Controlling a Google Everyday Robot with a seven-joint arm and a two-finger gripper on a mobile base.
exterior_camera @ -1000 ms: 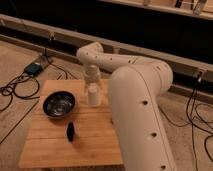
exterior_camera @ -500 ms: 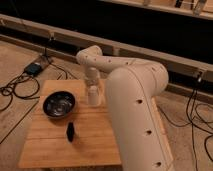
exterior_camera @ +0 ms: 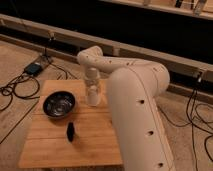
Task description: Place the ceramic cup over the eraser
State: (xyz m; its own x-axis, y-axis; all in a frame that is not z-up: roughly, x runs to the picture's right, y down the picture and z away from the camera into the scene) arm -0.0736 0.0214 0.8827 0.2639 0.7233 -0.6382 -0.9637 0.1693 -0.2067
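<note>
Arm (exterior_camera: 131, 80), white, elbow arched over wooden desk (exterior_camera: 45, 145); claw (exterior_camera: 92, 89) pointing down onto small white tapered ceramic cup (exterior_camera: 93, 98), grip undeterminable; small black upright eraser (exterior_camera: 71, 131) apart, in front.

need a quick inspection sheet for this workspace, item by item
surface: wooden table, light planks
ceramic cup: white, at the back of the table, right of the bowl, under the gripper
eraser: black, upright, in front of the bowl, apart from the cup, uncovered
clutter: dark metal bowl
gripper: directly above the cup, arm reaching in from the right
cables: loose on the floor, left and right of the table
surroundings: small box on the floor, ledge behind
</note>
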